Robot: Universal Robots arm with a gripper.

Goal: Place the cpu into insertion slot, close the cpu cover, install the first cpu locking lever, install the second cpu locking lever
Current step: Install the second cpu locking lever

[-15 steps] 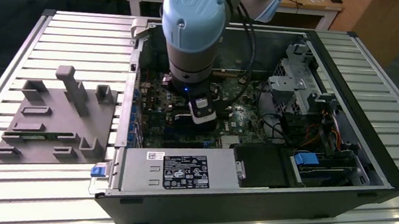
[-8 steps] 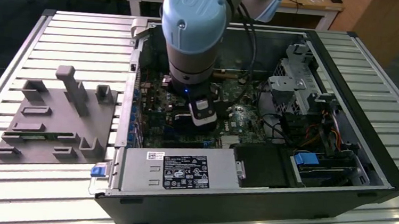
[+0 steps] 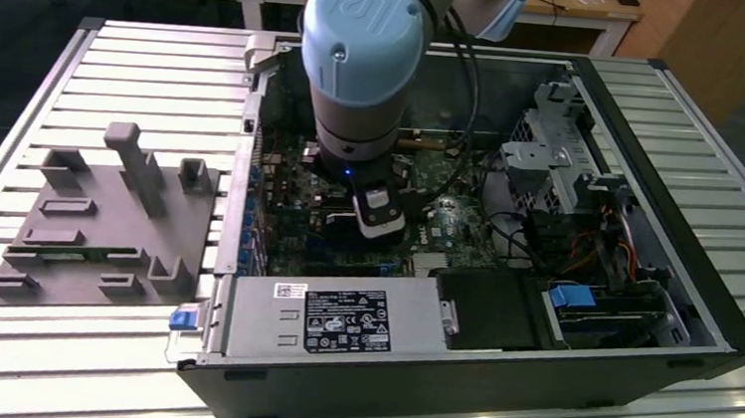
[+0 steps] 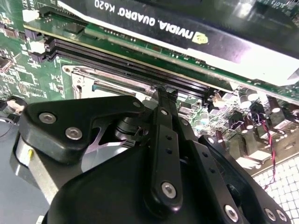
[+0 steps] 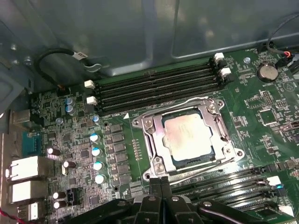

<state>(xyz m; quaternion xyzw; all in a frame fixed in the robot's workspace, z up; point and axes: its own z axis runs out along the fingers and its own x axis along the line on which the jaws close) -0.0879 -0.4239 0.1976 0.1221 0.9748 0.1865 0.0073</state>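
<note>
Lay flat in the socket on the green motherboard (image 5: 60, 135), silver top of the cpu (image 5: 189, 135) facing up, square, so no long axis to tell. Framed all round by the cpu cover (image 5: 152, 140), closed down over the chip's edges. Flanked on two sides by dark memory slots (image 5: 154, 88). Hung just above the socket's near edge inside the open computer case (image 3: 686, 284), the gripper (image 5: 160, 183), fingers pressed together and holding nothing, arm (image 3: 357, 58) reaching down at a tilt
</note>
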